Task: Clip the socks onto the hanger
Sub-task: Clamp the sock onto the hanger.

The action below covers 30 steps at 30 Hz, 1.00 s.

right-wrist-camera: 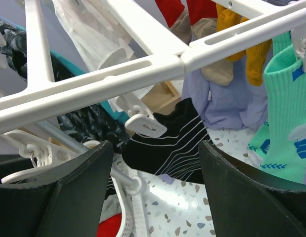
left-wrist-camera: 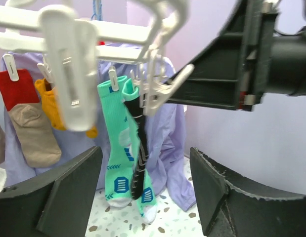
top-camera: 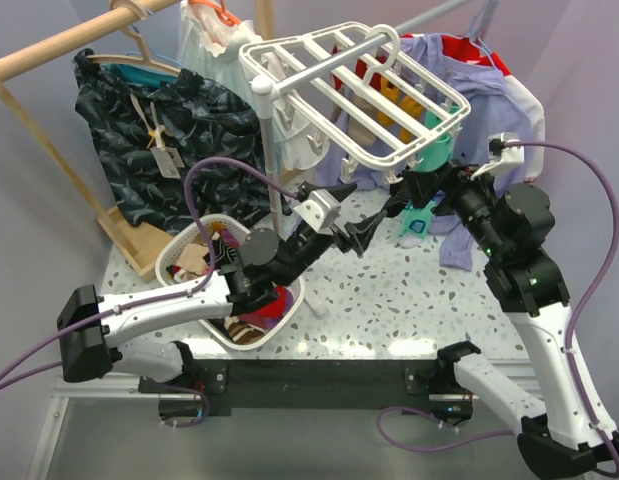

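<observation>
The white grid hanger [top-camera: 349, 85] hangs tilted above the table's back. A red sock with a tan end [left-wrist-camera: 25, 116] is clipped under the hanger's rail [left-wrist-camera: 118, 32] at the left. Red sock tops [right-wrist-camera: 199, 10] also show beyond the hanger bars [right-wrist-camera: 108, 79]. My left gripper [top-camera: 354, 215] [left-wrist-camera: 145, 192] is open and empty below the frame, facing the hanging socks. My right gripper [top-camera: 411, 192] [right-wrist-camera: 155, 187] is open and empty too, just under the frame's near edge. A black striped sock [right-wrist-camera: 177, 143] hangs from a white clip [right-wrist-camera: 145, 126] between them.
Teal socks [left-wrist-camera: 118, 148] and a mustard sock [left-wrist-camera: 49, 96] hang on clips. A lavender garment [top-camera: 489, 95] drapes behind. A white laundry basket [top-camera: 184, 255] with clothes stands at the left. A metal pole [top-camera: 274, 170] and a wooden rack with a dark garment [top-camera: 159, 140] stand behind it.
</observation>
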Available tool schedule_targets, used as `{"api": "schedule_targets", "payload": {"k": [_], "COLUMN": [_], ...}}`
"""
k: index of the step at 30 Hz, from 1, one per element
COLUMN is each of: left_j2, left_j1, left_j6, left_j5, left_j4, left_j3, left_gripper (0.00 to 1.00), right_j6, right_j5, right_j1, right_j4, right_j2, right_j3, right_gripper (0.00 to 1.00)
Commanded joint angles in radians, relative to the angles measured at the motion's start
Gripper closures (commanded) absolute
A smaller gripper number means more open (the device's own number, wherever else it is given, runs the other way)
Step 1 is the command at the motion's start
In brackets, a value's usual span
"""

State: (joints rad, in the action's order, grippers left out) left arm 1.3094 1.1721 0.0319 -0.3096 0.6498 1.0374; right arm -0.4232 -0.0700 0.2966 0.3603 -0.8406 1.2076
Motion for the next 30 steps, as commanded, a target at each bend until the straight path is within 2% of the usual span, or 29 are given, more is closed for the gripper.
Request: {"api": "schedule_targets", "payload": {"k": [1,4,14,30], "left_j2": [-0.013,0.008,0.091,0.117], "left_j1": [-0.078,-0.101,-0.109,-0.108], "left_j6": [-0.101,-0.096,-0.095,-0.081], "left_j5": [0.162,0.22,0.233,0.168], "left_j4": [0.056,0.073,0.1,0.041], "left_j3": [-0.017,0.007,0.075,0.111], "left_gripper": [0.27,0.29,0.34,0.34], "right_j6": [0.049,0.081,0.181,0.055], "right_j5": [-0.019,-0.043,-0.159,-0.312], "right_j1": [0.004,0.004,0.004,0.004], "right_j4": [0.011,0.015,0.057,-0.09], "right_j2": [0.024,0.04,0.118,0.066], "right_j3": [0.021,0.021,0.029,0.081], "right_gripper": [0.27,0.27,0.27,0.31]}}
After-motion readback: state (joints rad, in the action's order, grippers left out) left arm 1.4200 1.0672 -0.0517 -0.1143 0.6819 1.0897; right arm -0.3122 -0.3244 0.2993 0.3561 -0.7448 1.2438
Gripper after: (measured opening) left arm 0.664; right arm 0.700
